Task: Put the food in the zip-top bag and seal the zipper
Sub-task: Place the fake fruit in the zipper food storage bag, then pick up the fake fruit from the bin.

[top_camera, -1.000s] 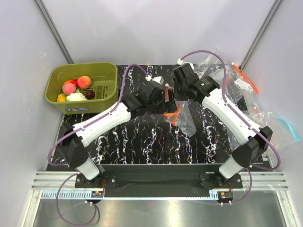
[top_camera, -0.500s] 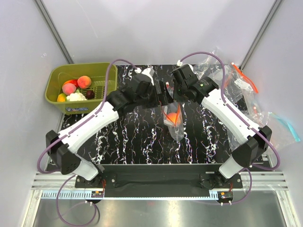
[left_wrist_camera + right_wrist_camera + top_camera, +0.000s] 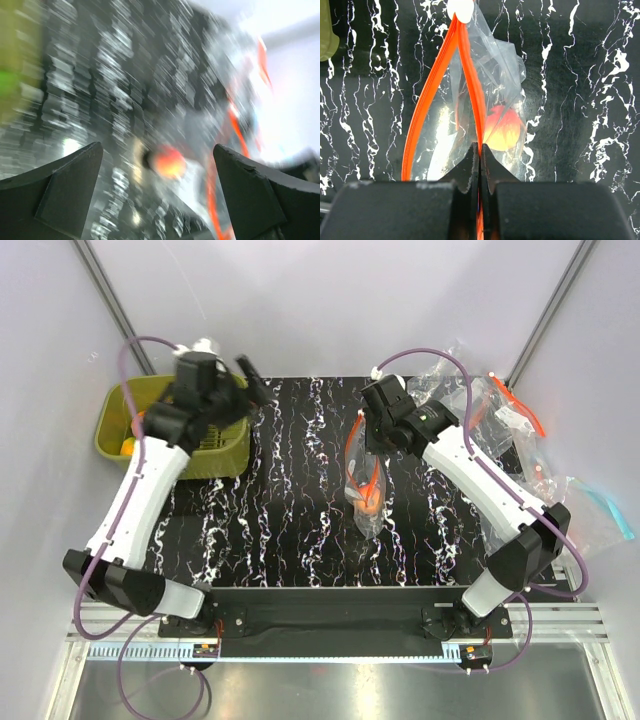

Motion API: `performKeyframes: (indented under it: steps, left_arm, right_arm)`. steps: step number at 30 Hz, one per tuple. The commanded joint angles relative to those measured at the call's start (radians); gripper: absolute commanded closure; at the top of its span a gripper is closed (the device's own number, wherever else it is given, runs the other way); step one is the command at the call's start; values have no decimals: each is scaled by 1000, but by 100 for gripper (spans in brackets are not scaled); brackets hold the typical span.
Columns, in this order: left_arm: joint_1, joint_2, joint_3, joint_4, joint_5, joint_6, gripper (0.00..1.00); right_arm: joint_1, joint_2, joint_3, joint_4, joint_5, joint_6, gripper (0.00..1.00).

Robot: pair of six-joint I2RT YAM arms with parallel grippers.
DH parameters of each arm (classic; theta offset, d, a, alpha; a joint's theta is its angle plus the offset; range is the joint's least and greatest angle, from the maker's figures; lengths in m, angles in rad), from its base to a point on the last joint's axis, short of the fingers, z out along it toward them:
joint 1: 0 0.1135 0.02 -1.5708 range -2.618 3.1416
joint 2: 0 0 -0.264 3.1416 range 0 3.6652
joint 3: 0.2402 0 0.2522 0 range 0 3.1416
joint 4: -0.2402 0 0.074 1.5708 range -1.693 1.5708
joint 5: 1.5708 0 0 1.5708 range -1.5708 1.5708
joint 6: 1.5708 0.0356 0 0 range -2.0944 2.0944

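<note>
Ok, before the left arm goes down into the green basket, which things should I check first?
1. Grip of the right jaws on the bag: ok, shut on the zipper strip.
2. Mouth of the zip-top bag open: ok, the two strips stand apart.
3. Place of the white slider: ok, at the far end of the mouth.
4. Food inside: ok, one orange fruit lies in the bag.
5. State of the left jaws: ok, open, nothing between them.
6. Target in the green basket: cannot tell, the arm covers most of it and the left wrist view is blurred.
</note>
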Motion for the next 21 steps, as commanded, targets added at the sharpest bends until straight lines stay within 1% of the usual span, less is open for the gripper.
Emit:
performKeyframes:
  steps: [1,2,4,5,9,10,13,16,21]
  left_arm:
    - [142,-11,114,-118,-102,142,1]
    - [203,-1,131,-159,-171,158,1]
    - [260,36,156,-171,-206,213,1]
    - [311,53,162,-181,-243,224,1]
    - [392,173,206,-160,-259,293,1]
    - [400,231,235,-158,-269,303,1]
    - [440,340,286,-151,-294,319,1]
    - [466,423,309,-109,-297,342,1]
    - [498,550,418,-91,-285,354,1]
  right_arm:
    - [1,8,53,-15,34,-39,100]
    - [1,8,56,-24,34,-46,100]
    - [1,8,64,-31,34,-53,100]
    - [1,5,67,-37,32,-59,100]
    - [1,1,64,-38,23,-73,100]
    - [1,1,62,-37,21,-74,100]
    - [1,3,59,-29,14,-80,100]
    - [2,6,58,-23,11,-85,100]
    - [1,6,32,9,15,-103,100]
